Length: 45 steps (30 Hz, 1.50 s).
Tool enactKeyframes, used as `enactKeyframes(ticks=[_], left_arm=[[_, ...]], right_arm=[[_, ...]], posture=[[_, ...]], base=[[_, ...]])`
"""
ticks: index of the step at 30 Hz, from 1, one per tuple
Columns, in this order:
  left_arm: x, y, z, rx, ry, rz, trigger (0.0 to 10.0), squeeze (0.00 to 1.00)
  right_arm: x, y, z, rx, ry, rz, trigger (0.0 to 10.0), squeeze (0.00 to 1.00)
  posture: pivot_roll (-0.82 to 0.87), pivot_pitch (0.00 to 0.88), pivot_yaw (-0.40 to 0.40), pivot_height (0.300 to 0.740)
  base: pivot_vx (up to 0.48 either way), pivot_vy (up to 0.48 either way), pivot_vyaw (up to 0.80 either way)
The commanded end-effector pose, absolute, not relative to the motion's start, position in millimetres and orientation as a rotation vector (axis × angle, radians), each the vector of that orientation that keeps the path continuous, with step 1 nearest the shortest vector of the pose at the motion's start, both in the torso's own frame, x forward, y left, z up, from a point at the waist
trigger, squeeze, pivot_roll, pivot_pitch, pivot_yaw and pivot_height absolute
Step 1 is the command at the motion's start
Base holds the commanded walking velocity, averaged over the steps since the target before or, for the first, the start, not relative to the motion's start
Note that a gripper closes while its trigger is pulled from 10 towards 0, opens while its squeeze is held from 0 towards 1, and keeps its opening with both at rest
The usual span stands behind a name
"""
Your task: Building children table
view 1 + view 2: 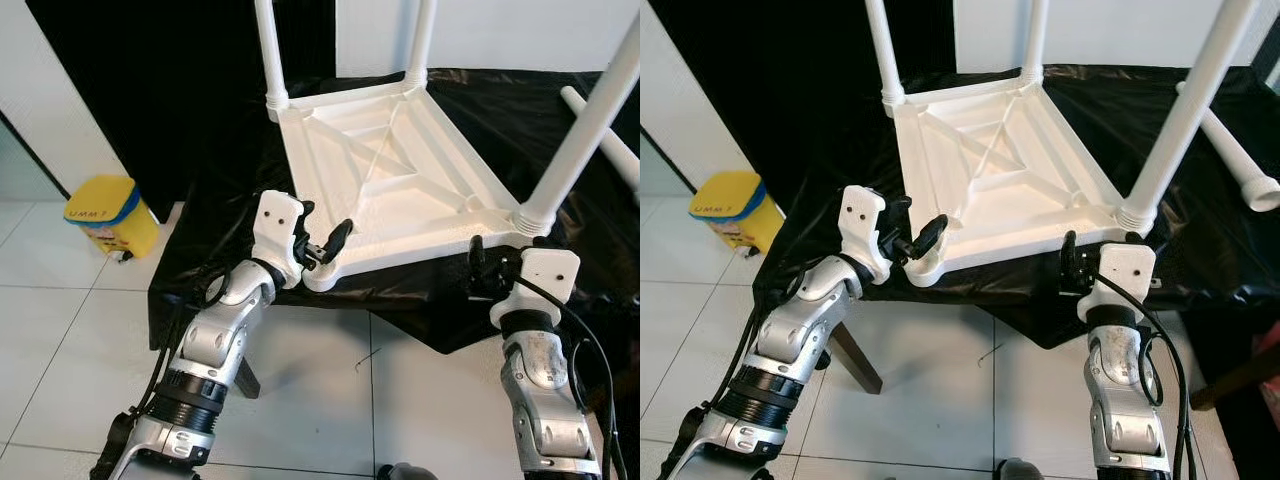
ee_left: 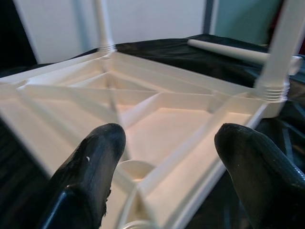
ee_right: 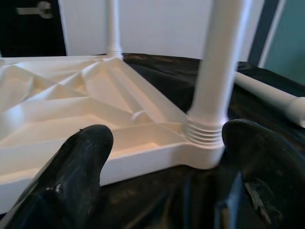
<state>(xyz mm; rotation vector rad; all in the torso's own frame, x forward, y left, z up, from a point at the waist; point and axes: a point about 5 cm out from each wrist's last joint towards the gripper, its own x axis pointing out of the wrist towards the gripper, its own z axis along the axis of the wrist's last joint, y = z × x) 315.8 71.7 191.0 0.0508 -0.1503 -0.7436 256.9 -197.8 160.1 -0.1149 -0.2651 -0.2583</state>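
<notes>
1. Risk: the upturned white plastic table top (image 1: 400,180) could slide on the slick black sheet (image 1: 200,270) if either tool pushes its rim.
2. 3 round ribbed legs stand in corner sockets; the near-left socket (image 2: 135,169), at 7 o'clock, is empty.
3. The loose leg (image 1: 1235,160) lies at 3 o'clock.
4. Left tool (image 1: 325,243) and right tool (image 3: 167,167) gape wide, holding nothing.

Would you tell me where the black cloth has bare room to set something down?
Bare black cloth lies between the upturned white plastic tabletop and the loose white leg. The near edge is crowded by the left gripper and right gripper.
</notes>
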Motion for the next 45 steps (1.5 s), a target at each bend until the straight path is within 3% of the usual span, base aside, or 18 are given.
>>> enactKeyframes(ticks=[1, 4, 8, 13, 25, 37, 45], left_arm=[[315.0, 68.2, 185.9, 0.082, -0.116, -0.817, 10.0, 0.0], [315.3, 65.1, 186.1, 0.092, -0.124, -0.81, 10.0, 0.0], [319.1, 75.0, 193.6, -0.082, -0.14, -0.732, 10.0, 0.0], [320.1, 101.2, 194.6, -0.194, -0.218, -0.524, 10.0, 0.0], [305.7, 126.4, 182.9, -0.145, -0.256, -0.32, 10.0, 0.0], [295.4, 135.4, 186.9, -0.06, -0.295, -0.288, 10.0, 0.0], [292.1, 133.4, 185.6, -0.04, -0.294, -0.298, 10.0, 0.0]], right_arm=[[254.2, -198.7, 158.8, -0.121, -0.254, -0.277, 10.0, 0.0], [252.3, -197.5, 159.0, -0.121, -0.258, -0.282, 10.0, 0.0], [251.1, -195.8, 166.0, -0.112, -0.294, -0.269, 10.0, 0.0], [255.7, -189.6, 173.2, -0.111, -0.343, -0.17, 10.0, 0.0], [263.3, -174.7, 170.5, -0.107, -0.339, -0.043, 10.0, 0.0], [276.3, -164.0, 169.6, -0.09, -0.336, 0.027, 10.0, 0.0], [278.3, -165.4, 167.5, -0.086, -0.333, 0.029, 10.0, 0.0]], posture=[[-0.27, 0.108, 0.084, 0.74], [-0.27, 0.108, 0.085, 0.74], [-0.28, 0.109, 0.09, 0.74], [-0.28, 0.104, 0.083, 0.74], [-0.21, 0.079, 0.044, 0.74], [-0.15, 0.065, 0.013, 0.74], [-0.15, 0.05, 0.012, 0.74]], base=[[0.0, 0.0, 0.0], [0.0, 0.0, 0.0], [0.0, 0.0, 0.0], [0.0, 0.0, 0.0], [0.0, 0.0, 0.0], [0.0, 0.0, 0.0], [0.0, -0.317, 0.0]])
